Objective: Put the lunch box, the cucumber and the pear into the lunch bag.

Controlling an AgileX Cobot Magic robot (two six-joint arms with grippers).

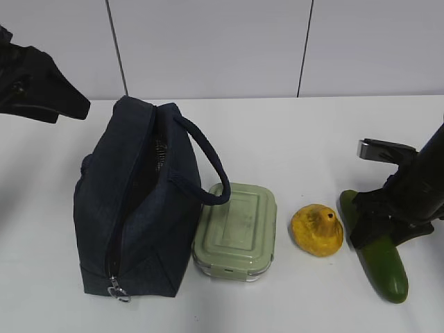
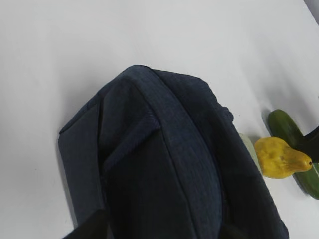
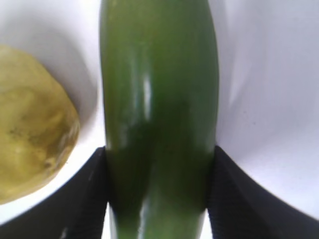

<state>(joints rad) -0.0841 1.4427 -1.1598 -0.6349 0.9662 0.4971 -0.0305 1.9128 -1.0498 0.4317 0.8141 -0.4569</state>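
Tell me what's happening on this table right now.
The right gripper is closed around the cucumber, which lies on the white table beside the pear. The lunch box sits closed next to the lunch bag, whose zipper looks partly open. The left gripper hangs above the table behind the bag, holding nothing that shows. None of the three items is in the bag yet.

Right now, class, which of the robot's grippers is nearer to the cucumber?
Right. The right gripper has its fingers on either side of the cucumber. The left gripper hovers far off, beyond the lunch bag.
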